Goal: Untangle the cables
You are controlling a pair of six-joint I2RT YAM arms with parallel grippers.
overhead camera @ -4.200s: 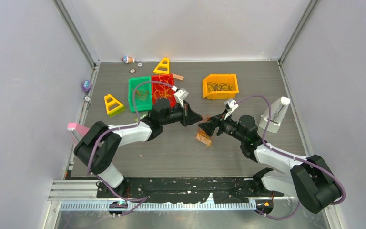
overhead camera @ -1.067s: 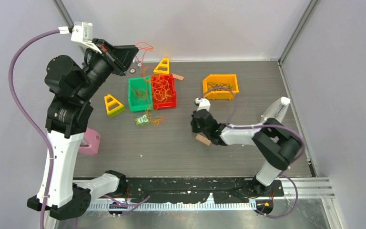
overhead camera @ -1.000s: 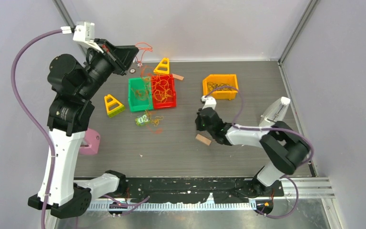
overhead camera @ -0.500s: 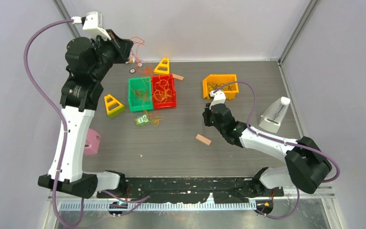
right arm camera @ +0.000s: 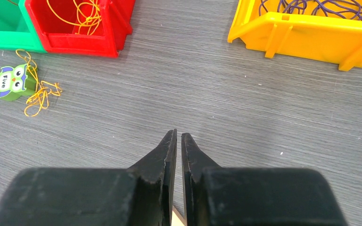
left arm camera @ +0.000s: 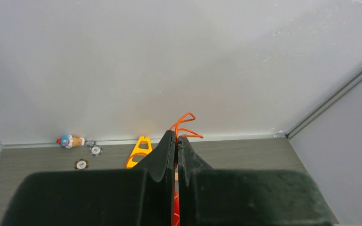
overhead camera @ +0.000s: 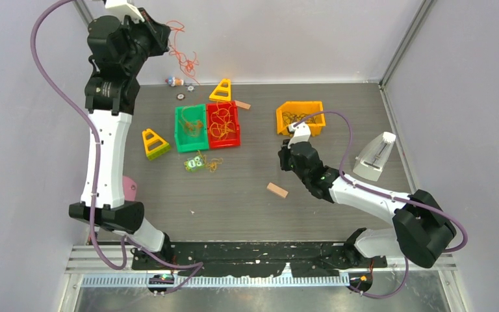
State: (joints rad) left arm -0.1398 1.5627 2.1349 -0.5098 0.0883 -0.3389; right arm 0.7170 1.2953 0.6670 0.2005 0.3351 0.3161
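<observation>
My left gripper (overhead camera: 159,31) is raised high at the back left and is shut on a thin orange cable (overhead camera: 182,57), which dangles in loops before the back wall. In the left wrist view the orange cable (left arm camera: 186,125) pokes out past the gripper (left arm camera: 176,135). More orange and yellow cables (overhead camera: 221,120) lie in the red bin (overhead camera: 236,127). Dark purple cables (overhead camera: 299,118) fill the yellow bin (overhead camera: 281,120). A yellow cable (right arm camera: 40,94) lies loose by the owl card (right arm camera: 9,82). My right gripper (right arm camera: 175,134) hovers low over the table, open by a narrow slit and holding nothing.
A green bin (overhead camera: 183,133) stands left of the red one. A small wooden block (overhead camera: 277,190) lies near my right gripper. Two yellow triangles (overhead camera: 221,91) (overhead camera: 154,143), a small toy (overhead camera: 174,81), poker chips (overhead camera: 180,96), a pink object (overhead camera: 130,188) and a white stand (overhead camera: 373,156) sit around.
My left arm has swung higher and back, lifting the orange cable off the bins. My right gripper has moved only a little, and its jaws have closed to a narrow slit.
</observation>
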